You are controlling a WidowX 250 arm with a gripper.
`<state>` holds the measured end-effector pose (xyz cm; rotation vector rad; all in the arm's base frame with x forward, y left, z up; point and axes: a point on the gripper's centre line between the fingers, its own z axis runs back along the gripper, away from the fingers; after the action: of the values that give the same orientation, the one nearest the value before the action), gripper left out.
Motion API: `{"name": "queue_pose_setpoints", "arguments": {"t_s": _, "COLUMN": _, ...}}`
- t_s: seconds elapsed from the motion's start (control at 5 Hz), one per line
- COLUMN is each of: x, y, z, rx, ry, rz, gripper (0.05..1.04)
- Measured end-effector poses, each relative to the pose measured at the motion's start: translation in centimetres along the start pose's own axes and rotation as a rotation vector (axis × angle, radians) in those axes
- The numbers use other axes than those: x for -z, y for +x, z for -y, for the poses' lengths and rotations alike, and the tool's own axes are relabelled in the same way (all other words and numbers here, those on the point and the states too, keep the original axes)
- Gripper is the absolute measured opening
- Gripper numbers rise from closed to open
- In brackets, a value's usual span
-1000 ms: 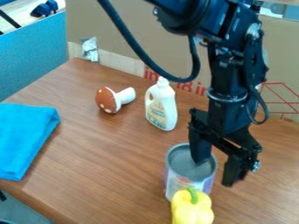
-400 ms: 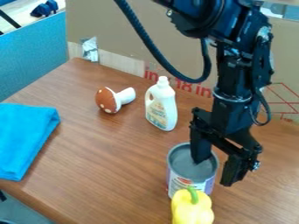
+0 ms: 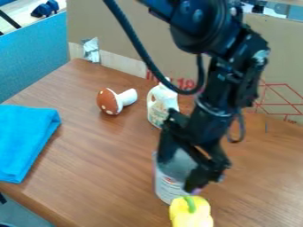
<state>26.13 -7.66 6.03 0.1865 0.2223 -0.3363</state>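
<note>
Can (image 3: pixel 166 184) towards the worktop's near side, well in from the left edge. Gripper (image 3: pixel 176 174) over it, fingers spread; we'd align them across its wall, close gently, lift straight, sparing the yellow bell pepper (image 3: pixel 190 213) just in front. Wooden worktop (image 3: pixel 89 155): folded blue cloth (image 3: pixel 24 142) at left edge, toy mushroom (image 3: pixel 109 102), detergent bottle (image 3: pixel 158 111) towards back edge. Beyond: blue partition (image 3: pixel 35 57), cardboard (image 3: pixel 118 26).

The black gripper (image 3: pixel 179 174) is positioned at the open metal can (image 3: pixel 168 179), fingers spread apart. A yellow pepper (image 3: pixel 190 213) sits at the near side of the can. Behind: white bottle (image 3: pixel 158 105), partly covered by the arm; toy mushroom (image 3: pixel 109 101) beside it. Blue cloth (image 3: pixel 26 142): left edge of the wooden table (image 3: pixel 100 164).
</note>
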Motion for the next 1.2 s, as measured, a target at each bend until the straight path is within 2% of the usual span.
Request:
{"name": "queue_pose_setpoints", "arguments": {"t_s": 0.2, "x": 0.9, "y": -0.9, "z": -3.0, "rx": -0.056, "ry": 0.043, "rz": -0.047, "gripper": 1.001}}
{"name": "queue_pose_setpoints", "arguments": {"t_s": 0.6, "x": 2.0, "y": -3.9, "z": -8.9, "rx": -0.209, "ry": -0.042, "rz": -0.05, "gripper": 1.001}}
{"name": "queue_pose_setpoints", "arguments": {"t_s": 0.8, "x": 2.3, "y": -5.6, "z": -10.2, "rx": -0.246, "ry": -0.094, "rz": -0.049, "gripper": 1.001}}
{"name": "queue_pose_setpoints", "arguments": {"t_s": 1.0, "x": 2.4, "y": -6.2, "z": -11.1, "rx": -0.275, "ry": -0.119, "rz": -0.038, "gripper": 1.001}}
{"name": "queue_pose_setpoints", "arguments": {"t_s": 1.2, "x": 1.2, "y": -5.6, "z": -9.8, "rx": -0.22, "ry": -0.122, "rz": 0.009, "gripper": 1.001}}
